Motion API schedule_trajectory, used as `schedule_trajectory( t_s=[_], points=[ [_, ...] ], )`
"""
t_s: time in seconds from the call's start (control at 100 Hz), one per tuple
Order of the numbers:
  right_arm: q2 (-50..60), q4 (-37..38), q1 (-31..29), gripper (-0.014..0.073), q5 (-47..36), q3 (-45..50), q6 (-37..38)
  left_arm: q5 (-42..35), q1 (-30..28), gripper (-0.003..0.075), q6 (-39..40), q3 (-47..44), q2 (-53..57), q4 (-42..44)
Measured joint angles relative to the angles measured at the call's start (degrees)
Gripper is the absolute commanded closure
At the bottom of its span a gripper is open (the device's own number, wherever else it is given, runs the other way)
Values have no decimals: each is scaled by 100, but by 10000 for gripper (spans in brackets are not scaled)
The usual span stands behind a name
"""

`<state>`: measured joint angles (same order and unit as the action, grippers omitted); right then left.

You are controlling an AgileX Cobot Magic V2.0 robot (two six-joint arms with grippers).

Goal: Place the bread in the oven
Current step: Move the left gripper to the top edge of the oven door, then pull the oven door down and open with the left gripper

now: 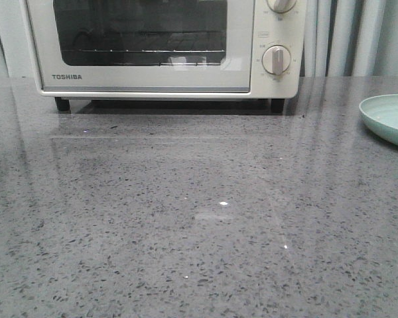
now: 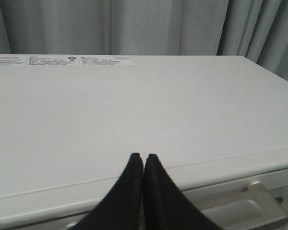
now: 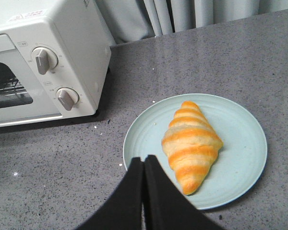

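Golden bread (image 3: pixel 192 145) lies on a plate (image 3: pixel 240 129); both end effectors, left (image 2: pixel 143 156) and right (image 3: pixel 144 158), are closed empty.

Only the fingers of each arm are seen, and only in the wrist views. The left gripper (image 2: pixel 143 156) is shown as 2 matte black fingers (image 2: pixel 127 191), broad at the base and tapered to rounded tips. The right gripper (image 3: pixel 144 158) is formed alike: 2 smooth black fingers (image 3: pixel 161 196), curved outward, without visible screws, cables or markings.

Shut oven (image 1: pixel 152 46) door, bare table (image 1: pixel 186 218)
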<state>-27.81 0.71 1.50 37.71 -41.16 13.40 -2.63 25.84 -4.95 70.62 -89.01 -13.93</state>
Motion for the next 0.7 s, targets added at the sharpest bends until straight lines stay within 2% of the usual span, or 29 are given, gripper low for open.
schedule_trajectory(
  t_s=[0.13, 0.44, 0.7],
  points=[
    [0, 0, 0, 667, -12, 0, 0, 167, 178, 741, 1, -58, 0, 0],
    [0, 0, 0, 667, -24, 0, 0, -92, 392, 742, -22, -317, 1, 0],
    [0, 0, 0, 667, -24, 0, 0, -622, 450, 742, -30, -1269, 466, -180]
  ],
)
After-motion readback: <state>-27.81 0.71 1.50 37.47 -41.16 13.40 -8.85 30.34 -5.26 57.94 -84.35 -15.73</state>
